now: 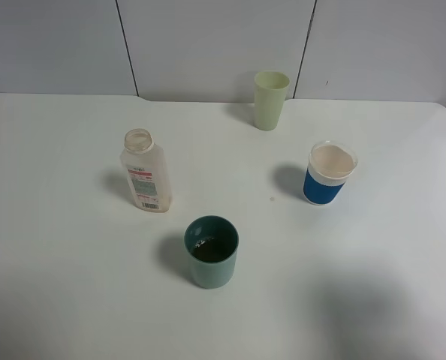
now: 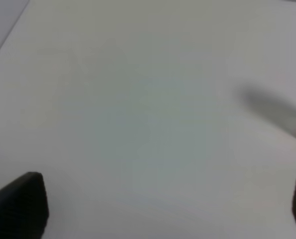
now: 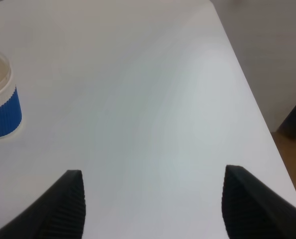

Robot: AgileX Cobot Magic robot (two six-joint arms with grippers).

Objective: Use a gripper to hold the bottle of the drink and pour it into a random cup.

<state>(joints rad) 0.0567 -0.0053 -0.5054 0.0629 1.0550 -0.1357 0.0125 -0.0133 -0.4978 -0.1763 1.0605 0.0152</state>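
Viewing both end effectors wide open, empty: left [image 2: 170, 209], right [image 3: 153, 199]. Bottle [image 1: 145, 172] upright near cup [image 1: 211, 251], seemingly emptied.

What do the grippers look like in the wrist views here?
Only fingertips show. The right gripper has black fingers with fine ribbing and tapered tips. The left gripper shows black, blurred fingers at the frame edges. No cables or markings are visible.

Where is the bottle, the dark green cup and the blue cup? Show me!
bottle [image 1: 146, 174], high camera view, on its label.
teal-green cup [image 1: 212, 271], high camera view, on its outer wall.
blue-and-white cup [image 1: 325, 185], high camera view, on its blue band; also [image 3: 2, 112], right wrist view, on the blue ribbed band.
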